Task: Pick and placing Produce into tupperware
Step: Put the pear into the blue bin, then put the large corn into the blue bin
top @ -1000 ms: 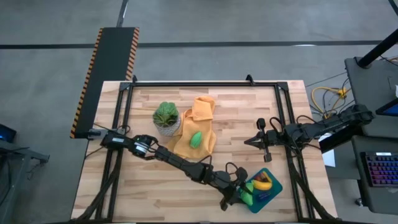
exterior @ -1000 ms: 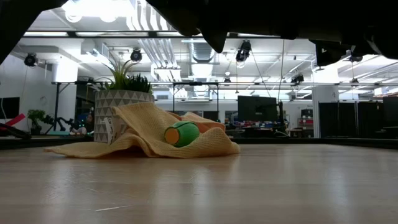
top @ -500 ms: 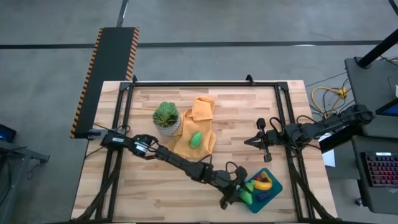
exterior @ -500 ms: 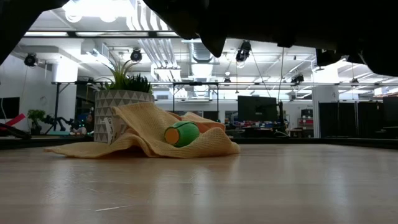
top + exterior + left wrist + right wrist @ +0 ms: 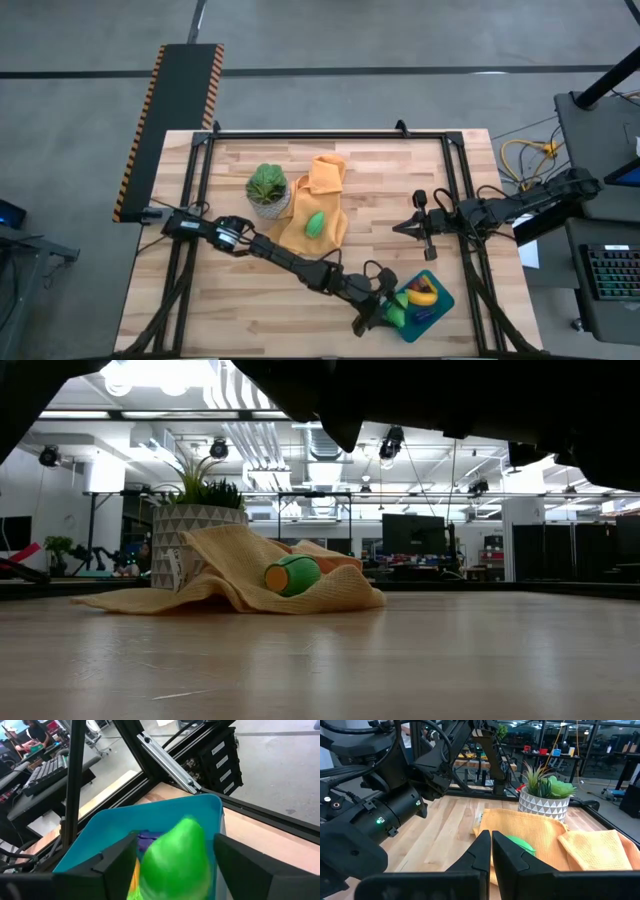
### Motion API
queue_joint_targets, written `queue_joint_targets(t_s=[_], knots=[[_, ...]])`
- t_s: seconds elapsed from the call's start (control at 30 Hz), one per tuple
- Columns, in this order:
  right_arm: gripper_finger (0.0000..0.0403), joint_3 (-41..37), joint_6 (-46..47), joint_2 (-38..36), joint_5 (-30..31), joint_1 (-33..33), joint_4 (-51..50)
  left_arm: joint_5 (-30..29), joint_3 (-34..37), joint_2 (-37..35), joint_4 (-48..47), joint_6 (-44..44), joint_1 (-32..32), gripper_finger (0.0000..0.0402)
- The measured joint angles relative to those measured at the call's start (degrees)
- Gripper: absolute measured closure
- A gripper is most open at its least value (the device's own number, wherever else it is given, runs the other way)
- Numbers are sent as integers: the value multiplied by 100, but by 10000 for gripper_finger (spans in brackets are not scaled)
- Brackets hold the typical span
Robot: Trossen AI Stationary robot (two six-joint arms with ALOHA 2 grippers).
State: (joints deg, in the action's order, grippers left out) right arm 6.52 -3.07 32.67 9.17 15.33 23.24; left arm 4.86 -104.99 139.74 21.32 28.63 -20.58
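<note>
Our left fingers (image 5: 170,865) are opening around a green piece (image 5: 175,857), over the tupperware (image 5: 150,817); it seems light, smooth. Right fingers (image 5: 491,851) clenched.

overhead, table-level, two wrist cameras

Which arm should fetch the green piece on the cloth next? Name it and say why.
Right. The right gripper hangs shut and empty near the green piece on the orange cloth; the left gripper is at the tupperware, with another green piece between its fingers.

Potted plant (image 5: 267,188) beside a crumpled orange cloth (image 5: 322,195) on the wooden table (image 5: 380,190).
</note>
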Motion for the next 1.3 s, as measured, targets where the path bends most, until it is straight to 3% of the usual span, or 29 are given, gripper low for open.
queue_joint_targets(t_s=[0.23,0.53,0.73,0.93,1.13,1.23,1.3], knots=[[394,0,-4,0,0,0,0,-2,-15,0,17,21,0,102],[394,0,-15,0,0,0,0,-293,-122,-184,-103,197,-2,93],[394,0,4,0,0,0,-38,-1379,-103,-802,-1478,188,-1,93],[394,0,4,0,2,0,-35,-2896,-54,-1352,-3203,-65,30,93],[394,0,8,0,0,0,-38,-4513,-35,-1697,-5080,-1581,105,93],[394,0,9,0,2,0,-33,-5111,-33,-1848,-5898,-2554,170,93],[394,0,22,0,0,0,-33,-5198,-28,-1973,-6334,-3296,252,93]])
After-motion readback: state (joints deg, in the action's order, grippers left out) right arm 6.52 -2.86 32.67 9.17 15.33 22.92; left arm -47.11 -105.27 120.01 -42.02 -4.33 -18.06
